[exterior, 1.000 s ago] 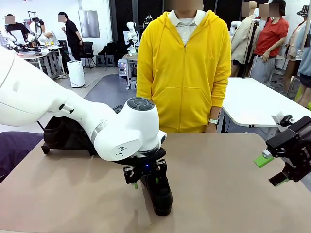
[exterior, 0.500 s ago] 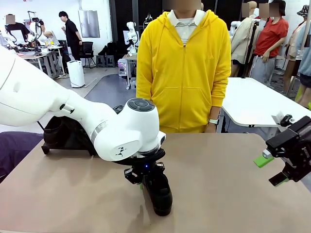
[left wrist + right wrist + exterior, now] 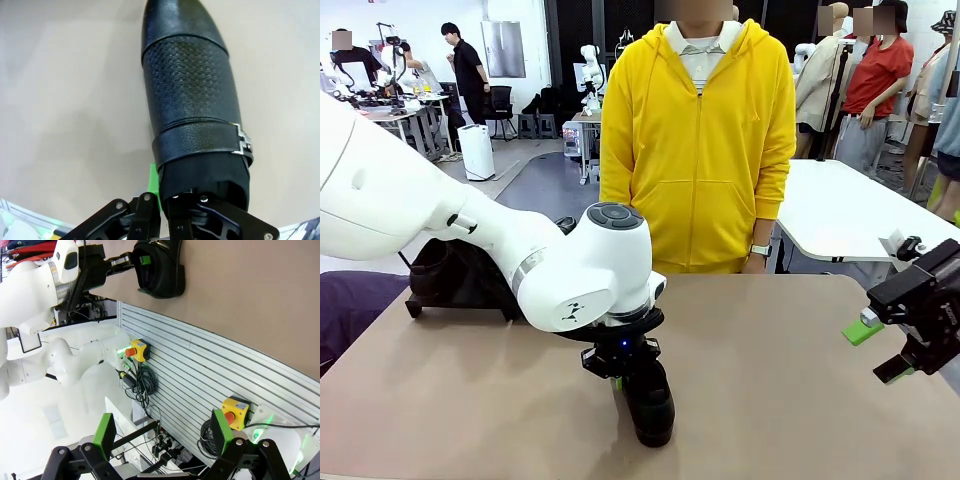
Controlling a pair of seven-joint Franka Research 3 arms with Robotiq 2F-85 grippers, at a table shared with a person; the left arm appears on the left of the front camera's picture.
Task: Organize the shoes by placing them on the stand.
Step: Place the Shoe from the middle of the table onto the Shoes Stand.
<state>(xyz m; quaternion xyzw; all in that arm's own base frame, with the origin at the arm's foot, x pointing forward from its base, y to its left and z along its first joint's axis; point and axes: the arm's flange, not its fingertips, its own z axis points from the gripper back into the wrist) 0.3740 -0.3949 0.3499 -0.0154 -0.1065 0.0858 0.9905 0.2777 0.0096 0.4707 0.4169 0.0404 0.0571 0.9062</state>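
The stand [image 3: 455,290] sits at the far left of the desk [image 3: 790,400], behind the left arm and well apart from its end effector, with dark shoe shapes on it that the arm partly hides. That is where the shoes belong, so the arm will have to carry its load back and leftward.

Near the middle, the left end effector [image 3: 618,378] is down at the heel end of one shoe [image 3: 648,405], which lies on the desk with its toe pointing away from the robot. In the left wrist view, the fingers pinch the shoe's [image 3: 192,100] back edge, one green pad [image 3: 154,182] outside and the other apparently inside the opening; gripping the collar gives a firm hold on glossy leather.

At the far right, the right end effector [image 3: 880,345] hangs spread and empty above the desk edge, probably parked clear.
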